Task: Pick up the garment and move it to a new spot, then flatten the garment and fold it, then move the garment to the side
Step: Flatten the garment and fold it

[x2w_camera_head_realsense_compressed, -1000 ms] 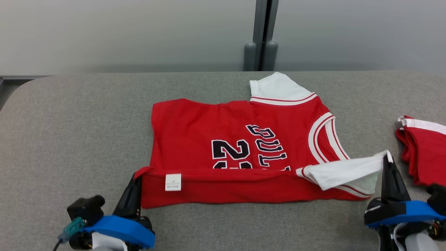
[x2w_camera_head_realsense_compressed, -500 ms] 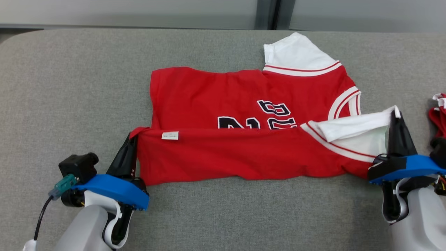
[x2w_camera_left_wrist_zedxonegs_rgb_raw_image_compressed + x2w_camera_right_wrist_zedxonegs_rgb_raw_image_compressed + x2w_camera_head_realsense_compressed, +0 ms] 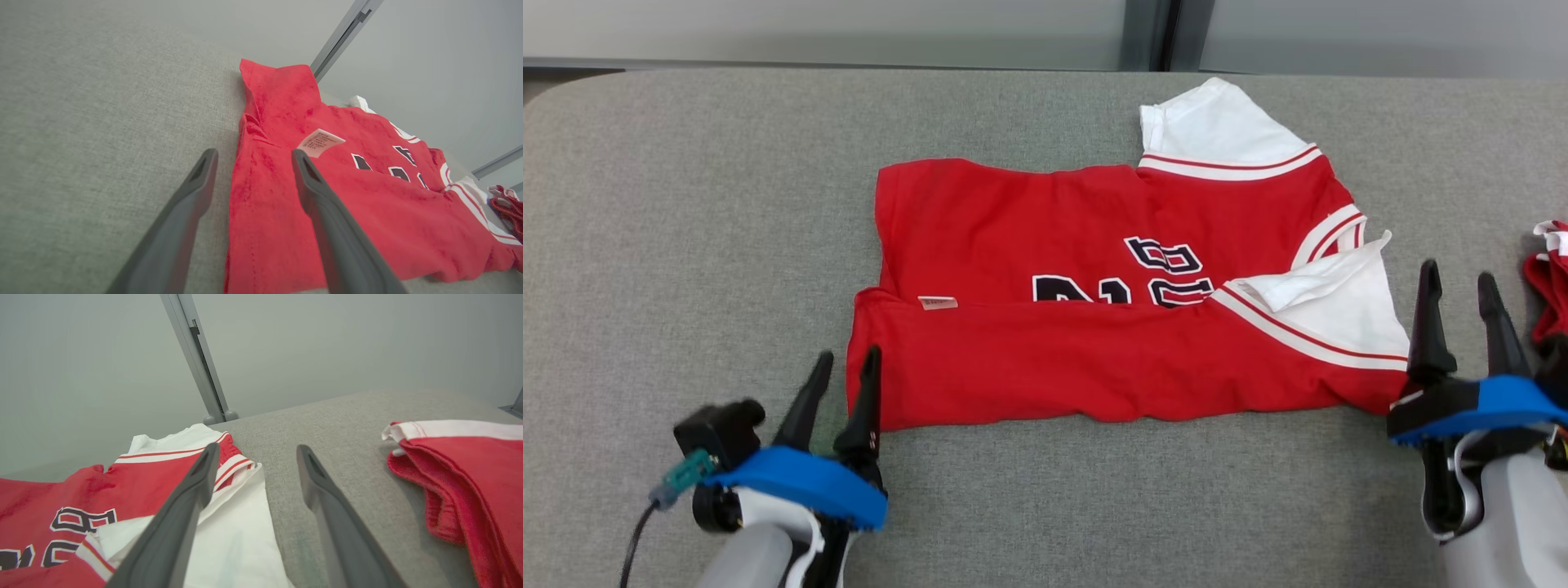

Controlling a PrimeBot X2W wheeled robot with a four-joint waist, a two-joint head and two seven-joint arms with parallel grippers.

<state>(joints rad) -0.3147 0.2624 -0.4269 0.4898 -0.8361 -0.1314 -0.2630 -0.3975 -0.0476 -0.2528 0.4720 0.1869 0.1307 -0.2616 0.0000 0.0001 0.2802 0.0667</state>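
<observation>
The garment (image 3: 1094, 294) is a red jersey with white sleeves and black lettering, lying on the grey table (image 3: 686, 204) with its near long edge folded up over the print. My left gripper (image 3: 849, 365) stands open at the fold's lower left corner, one finger over the red cloth (image 3: 367, 204), the other over bare table. My right gripper (image 3: 1458, 278) is open just right of the white sleeve (image 3: 241, 531), holding nothing. A small white label (image 3: 320, 142) sticks up from the fold.
A second red and white cloth (image 3: 1547, 278) lies bunched at the table's right edge, close to my right gripper, and it also appears in the right wrist view (image 3: 461, 473). A grey wall with a vertical post (image 3: 200, 363) runs behind the table.
Both grippers have opened and let go of the garment. The lifted edge and white sleeve have dropped flat onto the jersey. The head camera tilted down earlier.
</observation>
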